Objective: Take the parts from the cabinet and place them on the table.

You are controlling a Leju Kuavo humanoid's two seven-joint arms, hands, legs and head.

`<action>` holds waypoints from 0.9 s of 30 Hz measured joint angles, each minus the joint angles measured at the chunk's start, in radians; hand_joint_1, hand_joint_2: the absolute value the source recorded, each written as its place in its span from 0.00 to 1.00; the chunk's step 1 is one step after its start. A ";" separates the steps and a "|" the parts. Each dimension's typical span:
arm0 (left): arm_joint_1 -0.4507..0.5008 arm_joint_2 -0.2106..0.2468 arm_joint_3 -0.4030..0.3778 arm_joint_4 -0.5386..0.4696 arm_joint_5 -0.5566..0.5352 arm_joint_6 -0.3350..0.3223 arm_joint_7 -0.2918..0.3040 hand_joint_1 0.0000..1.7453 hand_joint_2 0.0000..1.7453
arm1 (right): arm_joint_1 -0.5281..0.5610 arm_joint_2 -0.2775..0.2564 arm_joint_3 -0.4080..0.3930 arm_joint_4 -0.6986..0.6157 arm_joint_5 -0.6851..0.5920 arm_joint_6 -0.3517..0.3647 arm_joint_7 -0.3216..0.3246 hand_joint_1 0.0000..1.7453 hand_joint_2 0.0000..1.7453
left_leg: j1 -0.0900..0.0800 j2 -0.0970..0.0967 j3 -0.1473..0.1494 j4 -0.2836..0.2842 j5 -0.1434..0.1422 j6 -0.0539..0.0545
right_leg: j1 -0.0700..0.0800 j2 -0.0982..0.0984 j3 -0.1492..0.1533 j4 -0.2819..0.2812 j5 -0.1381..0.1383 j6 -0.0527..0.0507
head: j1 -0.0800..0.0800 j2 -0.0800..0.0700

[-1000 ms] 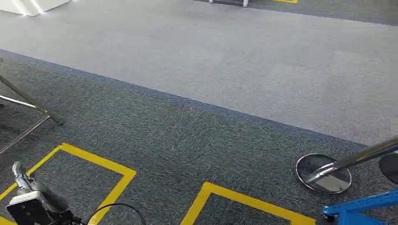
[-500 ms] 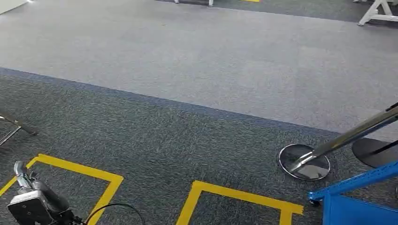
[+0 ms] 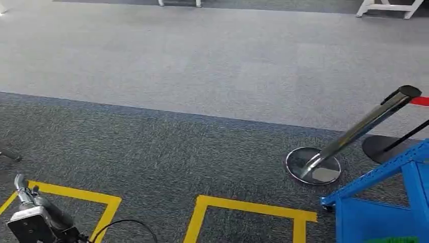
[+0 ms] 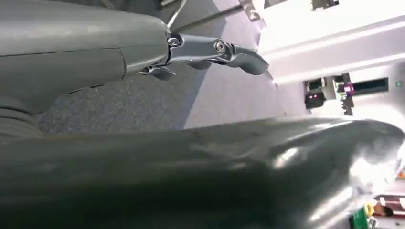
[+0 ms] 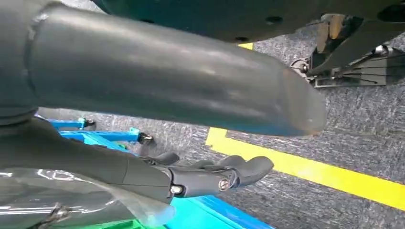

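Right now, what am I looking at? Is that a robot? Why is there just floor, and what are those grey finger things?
Yes, it's a walking robot with two arms, and it carries three cameras. One sits high on its body and looks down at the floor: speckled grey carpet, yellow tape lines, a shiny silver barrier post on a round base and a blue metal frame.

The other two cameras sit at its wrists, so those pictures look sideways. The grey finger things are the robot's own hands. The left hand has its fingers stretched out and holds nothing. The right hand hangs above the carpet near the tape; something clear and shiny lies beside it, and I cannot tell whether the hand holds it.
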 joint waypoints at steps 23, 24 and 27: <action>-0.002 -0.002 -0.001 0.000 -0.009 -0.013 0.000 0.00 0.00 | 0.000 0.001 0.000 0.000 0.002 0.003 0.000 0.00 0.00 | -0.008 0.061 0.136 -0.319 0.148 0.010 | -0.005 -0.056 0.008 0.008 -0.018 0.029 | 0.006 0.000; -0.003 -0.002 -0.001 0.000 -0.010 -0.013 0.000 0.00 0.00 | 0.001 0.001 0.000 0.000 0.002 0.003 0.000 0.00 0.00 | -0.006 0.066 0.137 -0.317 0.144 0.004 | -0.007 -0.049 0.011 0.004 -0.013 0.021 | 0.006 0.000; -0.002 -0.002 -0.001 0.000 -0.012 -0.013 0.000 0.00 0.00 | -0.002 0.000 0.000 -0.001 0.003 0.003 0.000 0.00 0.00 | 0.000 0.007 0.082 -0.182 0.053 -0.009 | -0.010 -0.030 0.009 0.003 -0.008 0.004 | 0.001 0.000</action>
